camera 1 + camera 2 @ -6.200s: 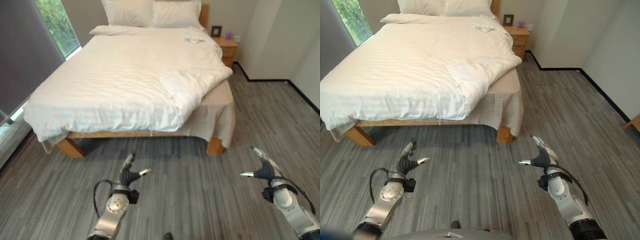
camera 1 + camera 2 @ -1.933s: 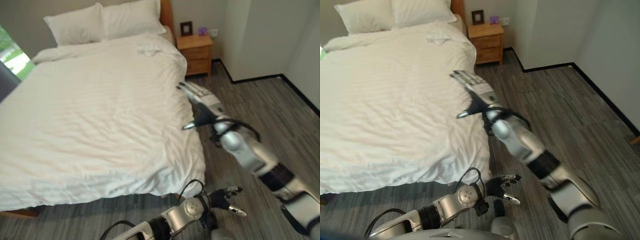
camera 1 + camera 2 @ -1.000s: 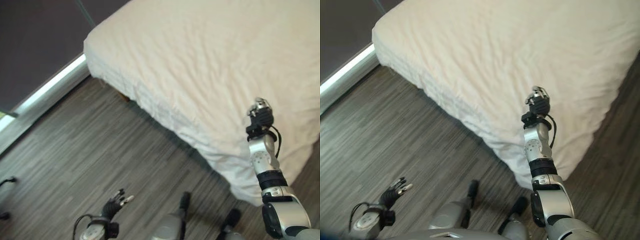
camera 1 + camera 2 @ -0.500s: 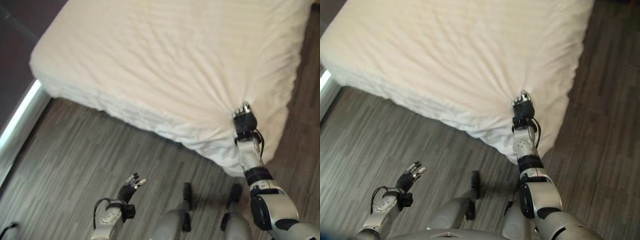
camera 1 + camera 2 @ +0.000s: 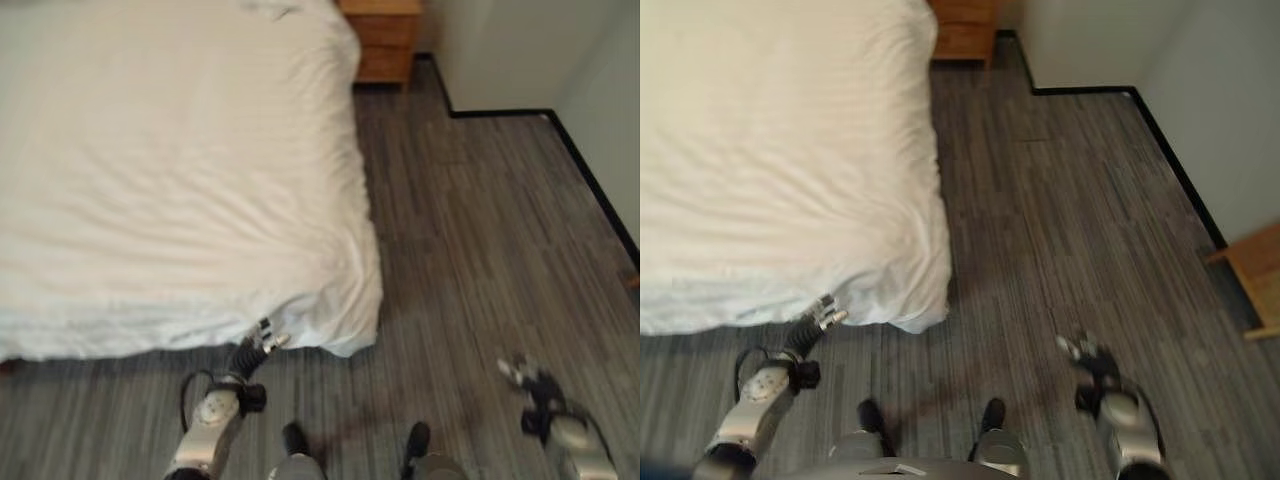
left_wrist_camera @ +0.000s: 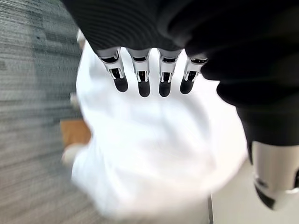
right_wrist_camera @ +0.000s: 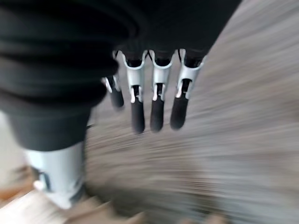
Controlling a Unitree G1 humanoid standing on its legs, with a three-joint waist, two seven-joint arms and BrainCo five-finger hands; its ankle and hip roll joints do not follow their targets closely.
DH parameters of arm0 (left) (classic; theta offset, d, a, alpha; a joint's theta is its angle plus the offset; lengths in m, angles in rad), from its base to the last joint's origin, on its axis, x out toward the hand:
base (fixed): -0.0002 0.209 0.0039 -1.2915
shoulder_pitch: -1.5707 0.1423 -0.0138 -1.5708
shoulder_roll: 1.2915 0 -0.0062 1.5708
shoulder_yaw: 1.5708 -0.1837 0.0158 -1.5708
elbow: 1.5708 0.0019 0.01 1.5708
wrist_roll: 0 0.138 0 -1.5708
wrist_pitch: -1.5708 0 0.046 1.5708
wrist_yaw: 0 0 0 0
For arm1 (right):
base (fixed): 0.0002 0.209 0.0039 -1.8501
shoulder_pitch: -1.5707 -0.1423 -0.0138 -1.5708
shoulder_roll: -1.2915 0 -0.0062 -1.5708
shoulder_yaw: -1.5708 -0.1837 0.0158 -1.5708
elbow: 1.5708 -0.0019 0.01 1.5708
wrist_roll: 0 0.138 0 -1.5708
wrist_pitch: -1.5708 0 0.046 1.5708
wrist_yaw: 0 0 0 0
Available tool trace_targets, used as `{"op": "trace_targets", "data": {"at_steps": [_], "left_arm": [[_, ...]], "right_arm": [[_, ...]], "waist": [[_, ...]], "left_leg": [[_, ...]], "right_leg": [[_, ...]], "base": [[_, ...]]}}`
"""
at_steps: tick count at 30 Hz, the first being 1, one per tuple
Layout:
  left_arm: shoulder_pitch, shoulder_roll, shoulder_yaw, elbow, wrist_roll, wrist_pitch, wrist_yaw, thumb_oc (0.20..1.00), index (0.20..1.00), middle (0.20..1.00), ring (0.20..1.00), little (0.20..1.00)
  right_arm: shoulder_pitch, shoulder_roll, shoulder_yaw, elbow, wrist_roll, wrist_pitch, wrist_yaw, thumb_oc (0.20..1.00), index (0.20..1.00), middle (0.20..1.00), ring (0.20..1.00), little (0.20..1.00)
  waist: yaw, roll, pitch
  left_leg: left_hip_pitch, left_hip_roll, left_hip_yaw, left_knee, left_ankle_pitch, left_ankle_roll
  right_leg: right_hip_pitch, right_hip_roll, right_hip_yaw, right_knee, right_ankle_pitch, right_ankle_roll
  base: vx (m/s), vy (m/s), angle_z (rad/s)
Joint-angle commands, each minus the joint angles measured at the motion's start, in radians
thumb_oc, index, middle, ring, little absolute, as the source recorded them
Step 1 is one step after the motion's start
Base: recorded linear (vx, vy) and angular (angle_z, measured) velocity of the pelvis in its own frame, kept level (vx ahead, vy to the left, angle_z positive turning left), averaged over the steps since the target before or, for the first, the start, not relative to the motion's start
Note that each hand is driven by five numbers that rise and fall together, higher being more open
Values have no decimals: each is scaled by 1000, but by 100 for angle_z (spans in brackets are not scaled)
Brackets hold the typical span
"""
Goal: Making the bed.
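The bed (image 5: 150, 150) lies under a wrinkled white duvet (image 5: 180, 230) whose edge hangs over the foot and near corner. Beyond the bed's far corner stands a wooden nightstand (image 5: 385, 40). The left hand (image 5: 252, 350) hangs just below the duvet's foot edge, fingers (image 6: 140, 77) straight, slightly spread, holding nothing. The right hand (image 5: 530, 380) hovers over grey floor (image 5: 480, 230), well apart from the bed, fingers (image 7: 156, 105) loosely extended, empty

My right hand (image 5: 535, 385) is smeared by motion over the grey wood-look floor (image 5: 470, 230), so its finger pose is hard to read there. The white quilted duvet (image 5: 170, 170) runs off the top and left edges. The orange wooden nightstand (image 5: 385, 35) is cut off at the top.
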Motion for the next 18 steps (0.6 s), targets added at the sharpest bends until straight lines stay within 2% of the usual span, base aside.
{"op": "trace_targets", "data": {"at_steps": [1, 2, 3, 4, 5, 6, 7, 8, 9, 10, 11, 12, 13, 15, 16, 17, 18], "left_arm": [[4, 50, 12, -172, -50, -54, -7, 1000, 1000, 1000, 1000, 1000], [10, 45, 14, -214, -81, -59, -10, 1000, 1000, 1000, 1000, 1000], [7, 52, 19, -261, -90, -76, -6, 1000, 1000, 1000, 1000, 1000], [6, 55, 22, -309, -93, -86, 2, 1000, 1000, 1000, 1000, 1000], [4, 52, 24, -341, -109, -97, 9, 1000, 1000, 1000, 1000, 1000], [-2, 47, 21, -370, -128, -107, 19, 1000, 1000, 1000, 1000, 1000], [-9, 47, 14, -394, -141, -112, 14, 1000, 1000, 1000, 1000, 1000], [-16, 51, 4, -414, -153, -113, 3, 1000, 1000, 1000, 1000, 1000], [-23, 57, 1, -431, -157, -119, 5, 1000, 1000, 1000, 1000, 1000], [-24, 58, 1, -431, -157, -118, 5, 1000, 1000, 1000, 1000, 1000], [-35, 68, 0, -455, -157, -121, 6, 1000, 1000, 1000, 1000, 1000], [-36, 68, 3, -461, -155, -124, 10, 1000, 1000, 1000, 1000, 1000], [-43, 65, 6, -454, -152, -126, 21, 1000, 1000, 1000, 1000, 1000], [-47, 54, -3, -425, -145, -124, 34, 1000, 1000, 1000, 1000, 1000], [-45, 53, -5, -417, -143, -121, 34, 1000, 1000, 1000, 1000, 1000], [-45, 50, -10, -401, -137, -115, 39, 1000, 1000, 1000, 1000, 1000], [-47, 50, -15, -393, -130, -111, 44, 1000, 1000, 1000, 1000, 1000]], "right_arm": [[-37, 0, -10, -65, -155, -34, 7, 1000, 1000, 1000, 1000, 1000], [-33, -7, 1, -90, -168, -39, 7, 1000, 1000, 1000, 1000, 1000], [-36, -19, 13, -116, -178, -50, 9, 1000, 1000, 1000, 1000, 1000], [-42, -25, 27, -137, -190, -51, 14, 1000, 1000, 1000, 1000, 1000], [-45, -31, 39, -145, -202, -51, 17, 1000, 1000, 1000, 1000, 1000], [-59, -29, 55, -144, -205, -47, 21, 1000, 1000, 1000, 1000, 1000], [-67, -32, 63, -147, -207, -46, 26, 1000, 1000, 1000, 1000, 1000], [-77, -35, 72, -148, -202, -47, 33, 1000, 1000, 1000, 1000, 1000], [-88, -38, 77, -145, -199, -45, 32, 1000, 1000, 1000, 1000, 1000], [-89, -38, 77, -144, -199, -45, 32, 1000, 1000, 1000, 1000, 1000], [-107, -41, 88, -154, -195, -44, 33, 1000, 1000, 1000, 1000, 1000], [-117, -43, 94, -158, -201, -44, 31, 1000, 1000, 1000, 1000, 1000], [-128, -41, 101, -168, -206, -43, 26, 1000, 1000, 1000, 1000, 1000], [-139, -35, 114, -192, -206, -48, 25, 1000, 1000, 1000, 1000, 1000], [-142, -38, 118, -196, -205, -47, 27, 1000, 1000, 1000, 1000, 1000], [-146, -41, 121, -198, -205, -47, 26, 1000, 1000, 1000, 1000, 1000], [-153, -46, 120, -210, -207, -47, 23, 1000, 1000, 1000, 1000, 1000]], "waist": [[20, -70, -27], [21, -66, -18], [32, -66, -5], [48, -67, 10], [59, -69, 27], [80, -81, 39], [92, -88, 50], [99, -91, 54], [107, -93, 62], [106, -94, 59], [119, -87, 70], [132, -80, 75], [143, -72, 74], [168, -56, 62], [175, -48, 51], [177, -42, 35], [175, -41, 31]], "left_leg": [[-53, 10, -19, 9, 41, -77], [-48, 31, -24, 44, 56, -85], [-61, 47, -65, 108, 73, -87], [-76, 45, -147, 173, 72, -77], [-114, 27, -239, 252, 66, -46], [-141, -37, -364, 350, 32, -12], [-164, -96, -429, 441, -11, 4], [-191, -138, -449, 526, -39, 11], [-235, -169, -452, 619, -53, 14], [-241, -169, -452, 620, -51, 15], [-333, -236, -434, 722, -97, 27], [-369, -262, -407, 722, -116, 31], [-400, -278, -371, 679, -115, 35], [-387, -279, -274, 464, -107, 44], [-369, -280, -241, 349, -85, 40], [-352, -282, -215, 236, -68, 21], [-362, -264, -186, 175, -58, 16]], "right_leg": [[43, -66, 25, 15, -125, 33], [53, -44, 47, 12, -142, 16], [59, -29, 71, 11, -154, 2], [64, -18, 95, 11, -159, -9], [61, -9, 110, 12, -142, -27], [56, -11, 150, 24, -135, -39], [60, -11, 183, 35, -136, -49], [68, -7, 201, 38, -138, -58], [80, -5, 211, 37, -141, -65], [75, -6, 210, 37, -139, -65], [88, 0, 232, 34, -151, -74], [100, 7, 245, 31, -160, -76], [112, 19, 252, 28, -170, -78], [141, 44, 268, 33, -218, -67], [156, 54, 262, 29, -230, -61], [183, 60, 253, 24, -252, -50], [204, 62, 242, 25, -268, -44]], "base": [[-44, -322, -37], [-50, -365, -53], [-32, -367, -65], [-104, -353, -79], [-95, -340, -135], [-67, -347, -142], [59, -308, -141], [92, -275, -87], [61, -151, -87], [88, -180, -103], [119, -131, -86], [191, -166, -64], [263, -72, -84], [398, -7, -104], [531, 56, 4], [527, 59, 28], [539, 49, 31]]}}
